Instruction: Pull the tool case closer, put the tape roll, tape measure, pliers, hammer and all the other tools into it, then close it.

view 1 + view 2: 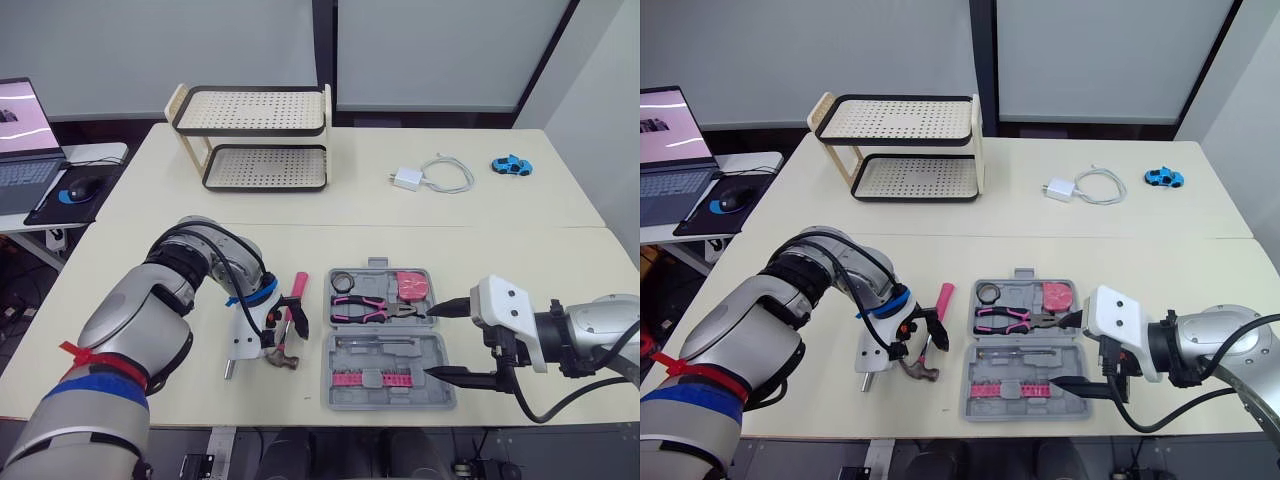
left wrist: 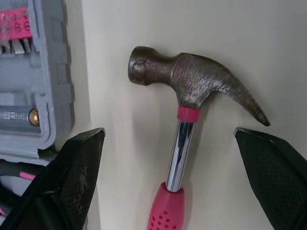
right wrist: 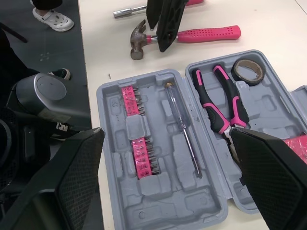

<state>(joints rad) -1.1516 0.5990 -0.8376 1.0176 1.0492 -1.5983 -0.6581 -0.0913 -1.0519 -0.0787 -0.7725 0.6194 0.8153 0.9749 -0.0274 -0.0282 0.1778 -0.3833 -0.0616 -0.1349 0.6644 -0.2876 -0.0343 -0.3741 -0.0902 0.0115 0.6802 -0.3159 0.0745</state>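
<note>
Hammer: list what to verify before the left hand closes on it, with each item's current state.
1. Left hand open, straddling the shaft of the hammer: ok.
2. Hammer flat on table, apart from tool case: ok.
3. Tool case open: ok.
4. Free slot for hammer: cannot tell.
5. Right hand open, away from hammer: ok.
6. Other tools packed: not ok; silver-shafted tool lies outside.
</note>
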